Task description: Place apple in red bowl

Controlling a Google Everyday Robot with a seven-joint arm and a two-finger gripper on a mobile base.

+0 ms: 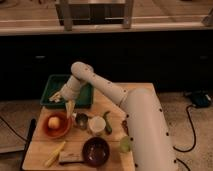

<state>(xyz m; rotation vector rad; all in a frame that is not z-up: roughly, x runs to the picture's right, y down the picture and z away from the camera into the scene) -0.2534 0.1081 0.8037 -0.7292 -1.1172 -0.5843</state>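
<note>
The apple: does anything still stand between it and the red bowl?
Nothing visible does. The apple already lies inside the red bowl. The gripper hangs just above the bowl's right rim, apart from the fruit.

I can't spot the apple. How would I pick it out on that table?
Start at the wooden table and go to its left side, where the red bowl sits just below the gripper. The apple lies inside it: round and yellow-orange, unlike the pale-green fruit beside the dark bowl.
</note>
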